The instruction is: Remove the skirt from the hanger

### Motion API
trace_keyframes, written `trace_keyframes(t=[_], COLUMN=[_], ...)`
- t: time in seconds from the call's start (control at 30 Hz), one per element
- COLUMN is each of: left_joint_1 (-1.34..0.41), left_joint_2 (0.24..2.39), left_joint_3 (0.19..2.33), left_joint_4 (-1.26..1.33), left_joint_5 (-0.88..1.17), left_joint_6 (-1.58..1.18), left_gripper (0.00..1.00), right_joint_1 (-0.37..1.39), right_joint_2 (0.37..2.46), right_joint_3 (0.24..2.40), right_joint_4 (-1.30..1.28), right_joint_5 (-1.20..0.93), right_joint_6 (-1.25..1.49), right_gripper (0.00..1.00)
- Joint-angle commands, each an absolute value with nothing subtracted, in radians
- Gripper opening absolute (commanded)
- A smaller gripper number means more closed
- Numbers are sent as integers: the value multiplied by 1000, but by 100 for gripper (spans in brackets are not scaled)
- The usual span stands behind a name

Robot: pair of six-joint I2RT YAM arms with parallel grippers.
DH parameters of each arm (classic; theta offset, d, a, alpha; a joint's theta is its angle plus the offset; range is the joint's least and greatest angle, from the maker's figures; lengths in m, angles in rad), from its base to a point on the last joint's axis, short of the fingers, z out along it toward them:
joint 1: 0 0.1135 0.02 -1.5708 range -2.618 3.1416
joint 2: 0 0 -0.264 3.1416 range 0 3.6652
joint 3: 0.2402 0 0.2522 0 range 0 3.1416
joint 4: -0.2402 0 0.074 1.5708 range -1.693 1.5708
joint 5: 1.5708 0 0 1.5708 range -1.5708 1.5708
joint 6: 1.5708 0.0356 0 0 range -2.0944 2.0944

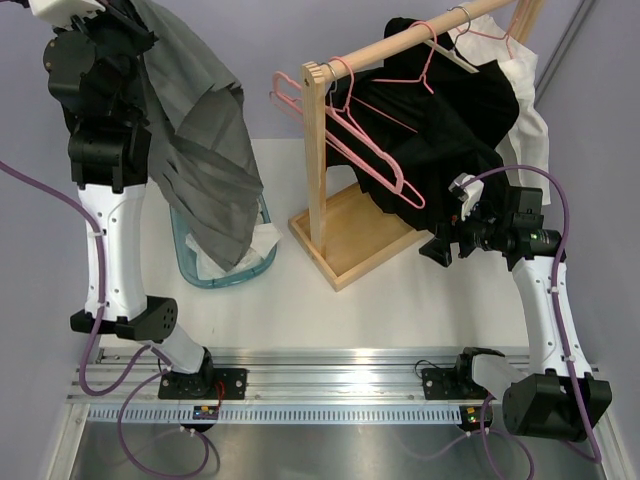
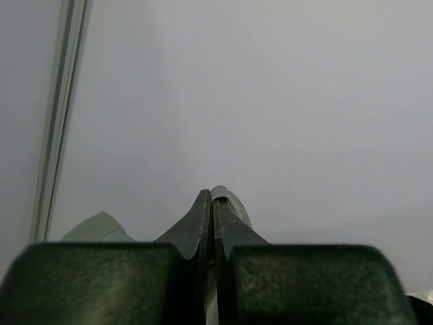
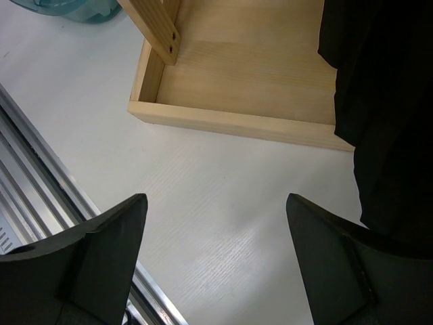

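A grey pleated skirt (image 1: 210, 160) hangs from my raised left arm at the top left, its hem reaching down into a blue basket (image 1: 190, 262). In the left wrist view my left gripper (image 2: 212, 200) is shut on a fold of that grey skirt fabric (image 2: 235, 204). Several pink hangers (image 1: 360, 140) hang on the wooden rail; the ones nearest its left end are bare. My right gripper (image 1: 437, 248) is open and holds nothing. It sits low beside the rack's base, in front of a black garment (image 1: 440, 120). The right wrist view shows its fingers (image 3: 115, 230) wide apart over the white table.
The wooden rack (image 1: 318, 150) stands on a shallow wooden tray (image 3: 230, 81) in the middle of the table. A white garment (image 1: 527, 110) hangs behind the black one. A white cloth (image 1: 262, 238) lies in the basket. A metal rail (image 1: 320, 385) runs along the near edge.
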State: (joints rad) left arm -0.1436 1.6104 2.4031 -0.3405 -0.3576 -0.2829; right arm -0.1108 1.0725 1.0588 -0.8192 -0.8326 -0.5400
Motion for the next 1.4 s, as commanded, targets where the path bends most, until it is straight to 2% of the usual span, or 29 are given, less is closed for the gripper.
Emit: trace_keyframes(t=[0.0, 0.1, 0.23, 0.47, 0.63, 0.83, 1.0, 1.13, 1.37], left_joint_1=[-123, -120, -115, -107, -106, -106, -107, -106, -106], left_joint_2=[1591, 1554, 1454, 1284, 1189, 1030, 933, 979, 1189], left_joint_3=[2431, 2352, 2092, 1757, 1605, 1436, 1306, 1188, 1069], left_joint_4=[-202, -207, -173, -163, -210, -455, -630, -686, -566], left_joint_5=[-382, -371, -370, -370, -287, -224, -261, -273, -230], left_joint_6=[-282, -275, -246, -229, -302, -417, -443, -480, -538], left_gripper=[0, 0, 0, 0, 0, 0, 0, 0, 0], right_joint_1=[-118, -118, -118, -120, -120, -120, -121, -121, -121], right_joint_2=[1051, 1052, 1051, 1054, 1057, 1055, 1071, 1091, 1072], right_joint_3=[1051, 1049, 1043, 1038, 1046, 1039, 1038, 1057, 1057], right_joint_4=[-776, -769, -772, -788, -795, -801, -799, -788, -801], right_joint_5=[-867, -868, -867, -868, -868, -865, -879, -894, -903], right_joint_6=[-529, -525, -532, -541, -548, -548, -549, -542, -545], right_gripper=[91, 91, 91, 91, 91, 91, 91, 92, 92])
